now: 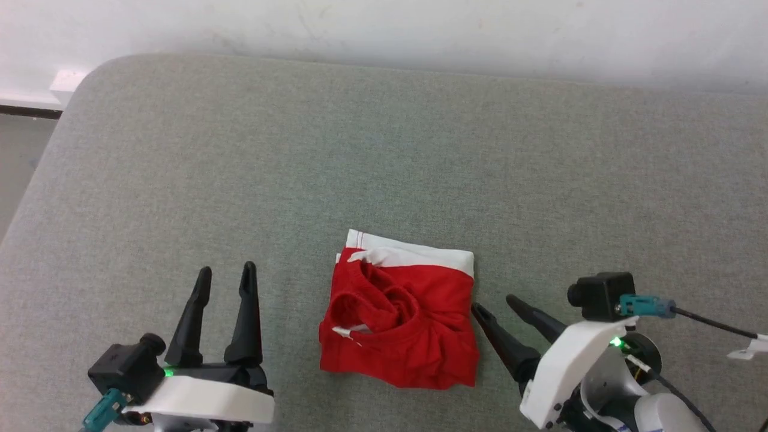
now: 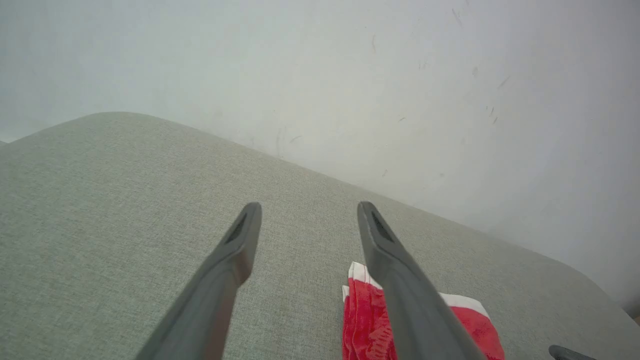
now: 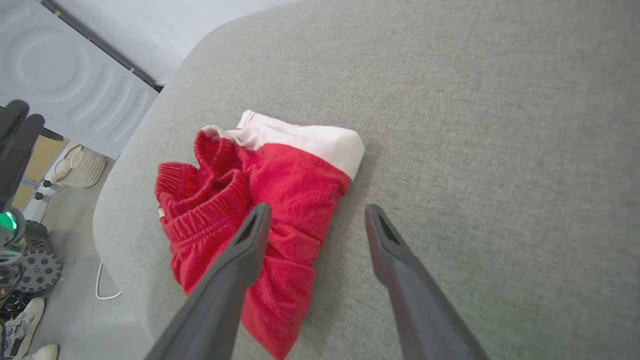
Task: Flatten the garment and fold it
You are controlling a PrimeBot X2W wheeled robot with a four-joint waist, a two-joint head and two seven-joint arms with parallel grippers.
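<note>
The garment (image 1: 399, 318) lies in a rough folded square on the grey cushion (image 1: 384, 150), with its white band at the far edge and its waistband bunched on top. The left gripper (image 1: 227, 268), fingers spread, is apart to its left. The right gripper (image 1: 495, 303), also spread and empty, is just beside its right edge. A white basket (image 3: 80, 167) stands on the floor, contents unclear
</note>
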